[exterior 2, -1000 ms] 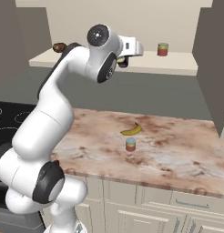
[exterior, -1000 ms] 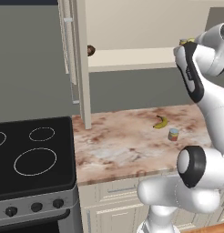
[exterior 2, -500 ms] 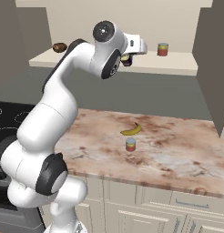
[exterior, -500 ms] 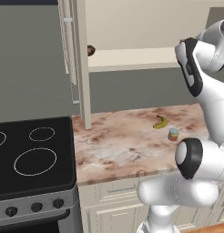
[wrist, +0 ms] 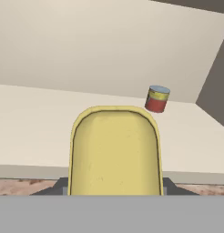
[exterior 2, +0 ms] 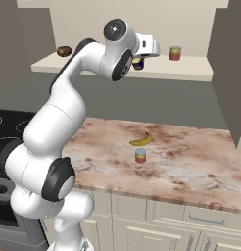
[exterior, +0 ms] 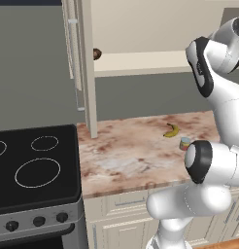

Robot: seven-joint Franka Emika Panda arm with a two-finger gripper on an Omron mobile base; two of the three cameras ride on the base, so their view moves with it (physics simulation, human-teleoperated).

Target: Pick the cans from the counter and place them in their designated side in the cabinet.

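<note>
My gripper (exterior 2: pixel 138 63) is shut on the dark blue can with a yellow label (exterior 2: pixel 137 62), held at the height of the cabinet shelf (exterior 2: pixel 191 74), just in front of its edge. In the hand view that can's yellow label (wrist: pixel 114 152) hides my fingertips, with the shelf (wrist: pixel 36 118) beyond it. The shorter red-orange can with a pale blue top (exterior 2: pixel 140 155) stands upright on the marble counter (exterior 2: pixel 191 162); it also shows in the left base view (exterior: pixel 184 143) beside my arm.
A red can with a yellowish label (exterior 2: pixel 175 53) (wrist: pixel 157 99) stands at the shelf's right. A brown round thing (exterior 2: pixel 64 51) lies at its left end. A banana (exterior 2: pixel 141 140) lies behind the short can. The cabinet door (exterior: pixel 85 68) hangs open, and the black stove (exterior: pixel 34 165) is left.
The arm has stretched up and forward, carrying the blue can a little to the right and closer to the shelf edge. The things on the counter have not moved.
</note>
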